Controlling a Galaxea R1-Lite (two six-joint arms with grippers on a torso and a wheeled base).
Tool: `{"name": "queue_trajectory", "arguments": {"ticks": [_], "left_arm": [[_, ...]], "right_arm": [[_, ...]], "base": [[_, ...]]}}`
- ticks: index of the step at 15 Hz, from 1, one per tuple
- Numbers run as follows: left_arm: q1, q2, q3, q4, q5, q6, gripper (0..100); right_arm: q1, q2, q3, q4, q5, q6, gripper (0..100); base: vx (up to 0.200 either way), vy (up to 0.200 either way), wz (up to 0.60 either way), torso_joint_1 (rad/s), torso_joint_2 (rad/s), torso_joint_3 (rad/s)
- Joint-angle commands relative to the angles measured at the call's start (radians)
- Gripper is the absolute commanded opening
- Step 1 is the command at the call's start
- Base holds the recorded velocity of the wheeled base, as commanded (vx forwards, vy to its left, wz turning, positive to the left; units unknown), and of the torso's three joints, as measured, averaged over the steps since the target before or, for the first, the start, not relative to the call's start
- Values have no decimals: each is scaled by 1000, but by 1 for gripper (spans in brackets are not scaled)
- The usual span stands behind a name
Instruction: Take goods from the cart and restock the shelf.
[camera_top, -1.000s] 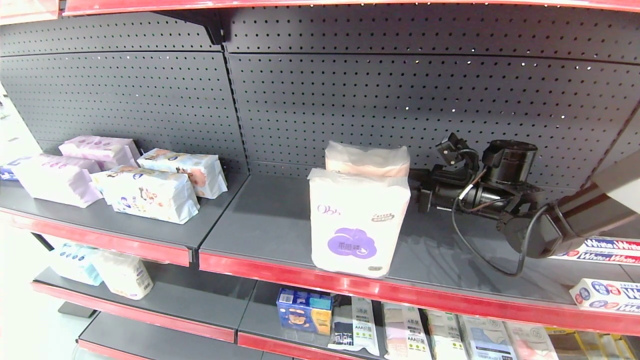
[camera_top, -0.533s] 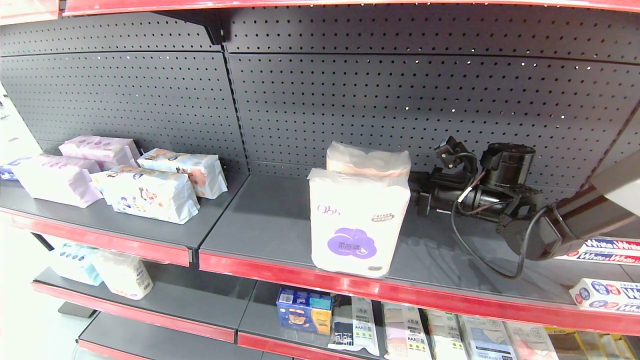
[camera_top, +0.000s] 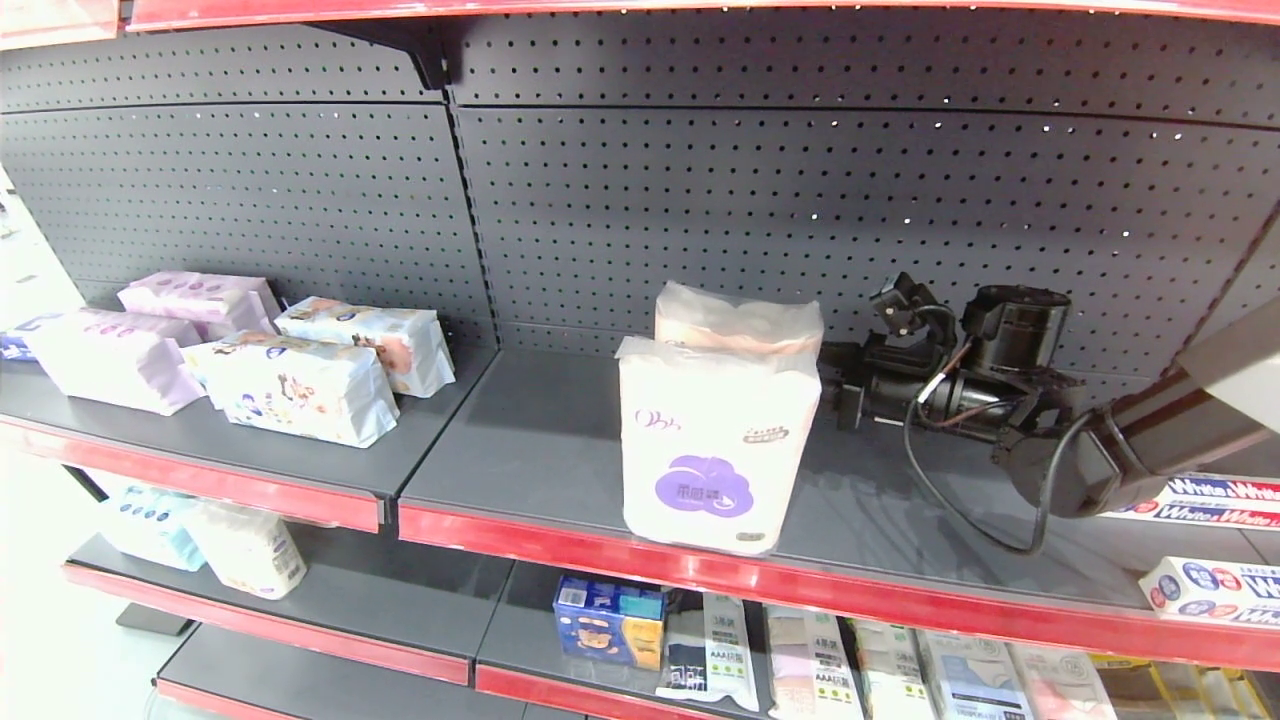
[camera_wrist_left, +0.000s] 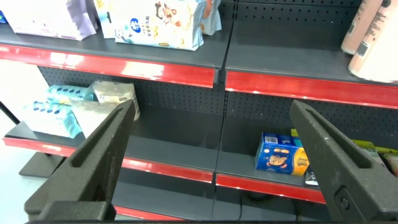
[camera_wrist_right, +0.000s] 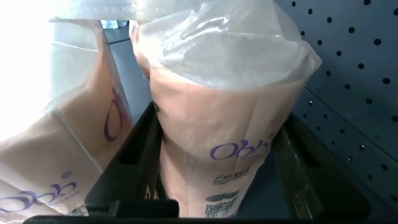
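A pink tissue pack (camera_top: 740, 320) stands upright on the middle shelf (camera_top: 530, 440), directly behind a white pack with a purple cloud print (camera_top: 715, 450). My right gripper (camera_top: 832, 385) comes in from the right, level with the pink pack's side. In the right wrist view its fingers (camera_wrist_right: 134, 162) press both sides of the pink pack (camera_wrist_right: 230, 81), shut on it, with the white pack (camera_wrist_right: 56, 155) beside it. My left gripper (camera_wrist_left: 211, 109) hangs open and holds nothing, facing the lower shelves.
Several flat tissue packs (camera_top: 300, 385) lie on the shelf's left section. Toothpaste boxes (camera_top: 1210, 585) sit at the right end. The pegboard back wall (camera_top: 800, 200) is close behind the pink pack. Small goods, including a blue box (camera_top: 610, 620), fill the shelf below.
The right gripper and the pink pack have shifted slightly to the right. The white pack and the other goods have not moved.
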Motion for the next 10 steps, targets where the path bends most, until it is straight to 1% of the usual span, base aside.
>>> {"name": "queue_trajectory", "arguments": {"ticks": [1,3,10], "left_arm": [[0,2,0,0,0,1,100],[0,2,0,0,2,0,100],[0,2,0,0,0,0,100]], "right_arm": [[-9,4,-2,-1,14,-1,0],[-17,4,-2,-1,37,-1,0],[-9,11,-12,-1,45,-21,0]], "base": [[0,0,0,0,0,0],[0,0,0,0,0,0],[0,0,0,0,0,0]]}}
